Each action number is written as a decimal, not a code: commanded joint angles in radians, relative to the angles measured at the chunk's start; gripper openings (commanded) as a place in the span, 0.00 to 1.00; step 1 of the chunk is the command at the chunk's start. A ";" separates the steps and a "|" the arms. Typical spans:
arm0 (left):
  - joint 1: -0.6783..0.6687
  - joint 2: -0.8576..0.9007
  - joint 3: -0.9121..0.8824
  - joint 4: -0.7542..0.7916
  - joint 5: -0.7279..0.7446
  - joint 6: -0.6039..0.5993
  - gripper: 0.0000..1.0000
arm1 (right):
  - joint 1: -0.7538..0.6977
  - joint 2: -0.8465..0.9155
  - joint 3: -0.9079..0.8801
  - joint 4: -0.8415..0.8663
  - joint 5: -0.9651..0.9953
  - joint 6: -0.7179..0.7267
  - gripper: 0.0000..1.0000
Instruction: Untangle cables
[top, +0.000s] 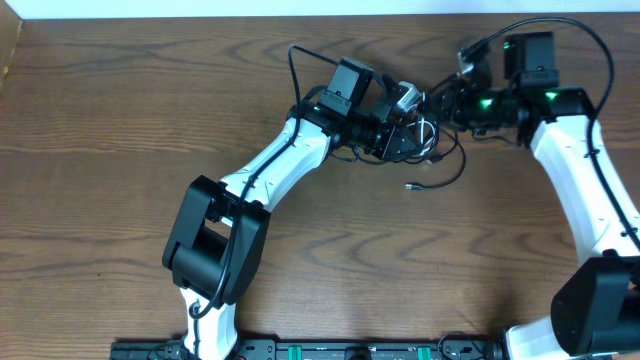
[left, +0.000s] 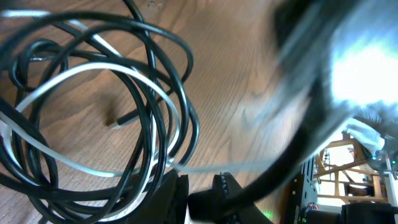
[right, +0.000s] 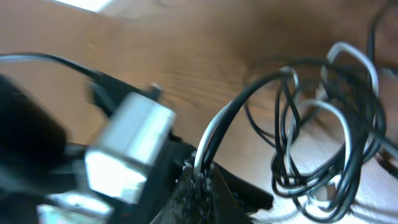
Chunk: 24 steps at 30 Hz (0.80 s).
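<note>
The thin black cable (top: 458, 168) and the white cable (top: 425, 128) form one tangled coil between my two grippers at the table's far middle. A black plug end (top: 412, 186) lies on the wood in front of it. My left gripper (top: 403, 137) has its jaws (left: 199, 196) slightly open, with black loops (left: 186, 106) and the white cable (left: 81, 71) running in at its left finger. My right gripper (top: 440, 108) is shut (right: 202, 177) on a white strand (right: 211, 134) and a black strand; the rest of the coil (right: 348, 162) hangs to its right.
The wooden table (top: 120, 110) has a white wall along its far edge. Both arms' thicker black wires arch over the wrists (top: 300, 70). The left arm's grey wrist block (right: 130, 149) sits close beside the right jaws. A loose plug (left: 117, 122) lies under the coil.
</note>
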<state>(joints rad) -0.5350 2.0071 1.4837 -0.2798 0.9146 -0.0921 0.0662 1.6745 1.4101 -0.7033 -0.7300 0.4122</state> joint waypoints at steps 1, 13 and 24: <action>0.000 0.002 -0.003 -0.006 -0.013 0.002 0.19 | -0.089 -0.051 0.007 0.066 -0.234 -0.004 0.01; 0.000 0.002 -0.003 -0.030 -0.046 0.002 0.26 | -0.325 -0.198 0.011 0.192 -0.469 0.179 0.01; 0.006 0.002 -0.003 -0.045 -0.127 0.009 0.26 | -0.276 -0.197 0.011 -0.018 -0.262 0.021 0.01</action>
<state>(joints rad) -0.5346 2.0071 1.4837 -0.3328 0.8116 -0.0967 -0.2386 1.4788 1.4101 -0.6945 -1.0119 0.5152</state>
